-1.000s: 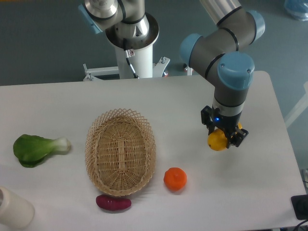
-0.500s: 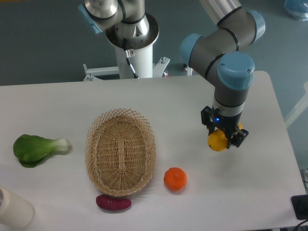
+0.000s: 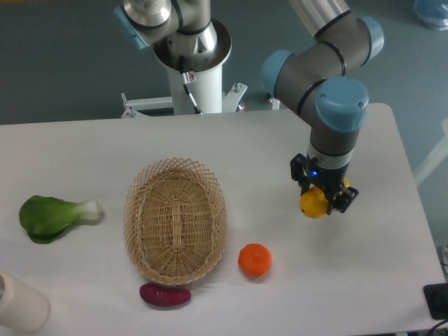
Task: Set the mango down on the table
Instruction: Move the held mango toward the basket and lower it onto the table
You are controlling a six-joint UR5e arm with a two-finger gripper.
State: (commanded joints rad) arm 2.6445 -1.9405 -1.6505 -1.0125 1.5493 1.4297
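Right of the basket (image 3: 175, 220), my end effector (image 3: 320, 198) grips the mango (image 3: 313, 204) well above bare worktop (image 3: 364, 266).

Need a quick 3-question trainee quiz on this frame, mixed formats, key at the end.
1. True or false: the mango lies inside the wicker basket.
2. Which item sits nearest the basket's near rim? A) bok choy B) dark red vegetable C) white bottle
3. Fill in: the gripper is shut on the ____.

Key
1. False: it is held in the gripper over the table, right of the basket.
2. B.
3. mango; the round orange fruit lies free on the table.
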